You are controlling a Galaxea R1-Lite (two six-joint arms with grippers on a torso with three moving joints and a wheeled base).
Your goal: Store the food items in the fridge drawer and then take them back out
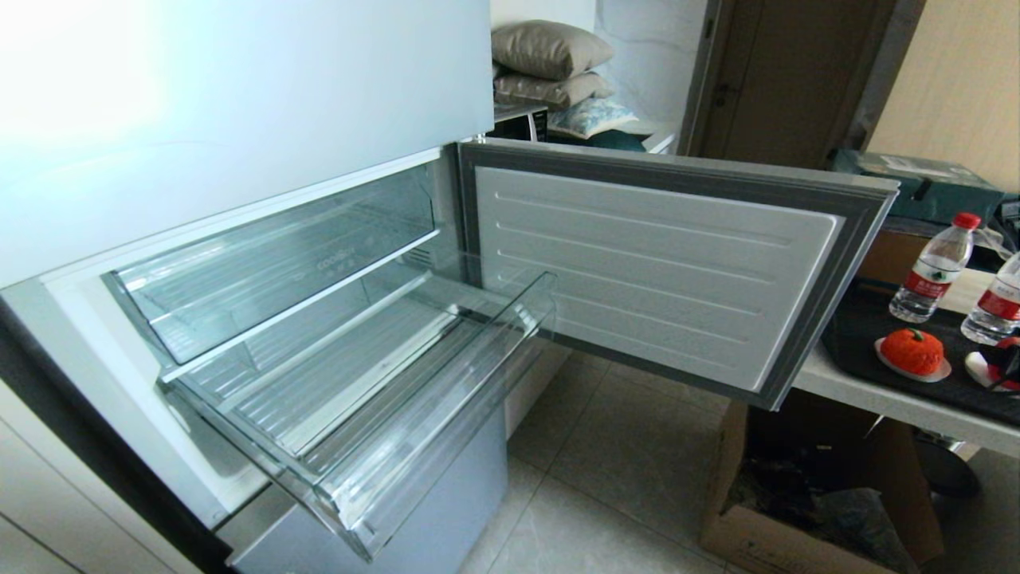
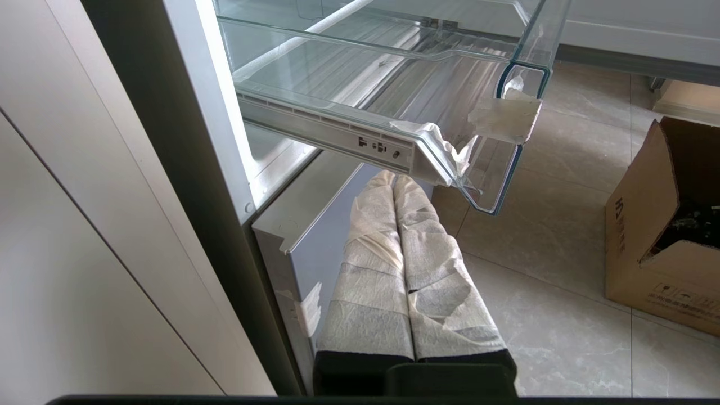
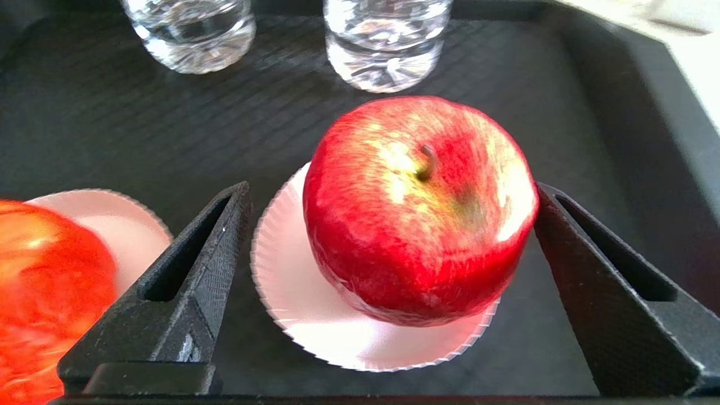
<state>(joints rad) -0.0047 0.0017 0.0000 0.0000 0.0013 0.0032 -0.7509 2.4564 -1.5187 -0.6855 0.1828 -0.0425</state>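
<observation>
- Red apple (image 3: 419,211): glossy, streaked yellow round a short dark stem, sitting on a small white fluted paper plate (image 3: 292,315) in the black tray (image 3: 90,101).
- Orange ribbed pumpkin (image 1: 912,351) with a green stem, on its own paper plate in that tray, just beside the apple.
- Right gripper (image 3: 388,225) spread wide on either side of the apple; one finger right at its skin, contact not clear, the other standing off.
- Left gripper (image 2: 404,191) pressed together, wrapped in white tape, parked under the front corner of the fridge drawer (image 1: 446,375).
- Drawer pulled out, clear and ribbed, nothing inside; fridge door (image 1: 661,263) swung open between it and the tray.
- Counted: two food items, two water bottles (image 1: 932,271), two paper plates.
- Open tiled floor (image 1: 621,454) below; cardboard box (image 1: 797,510) under the table.
</observation>
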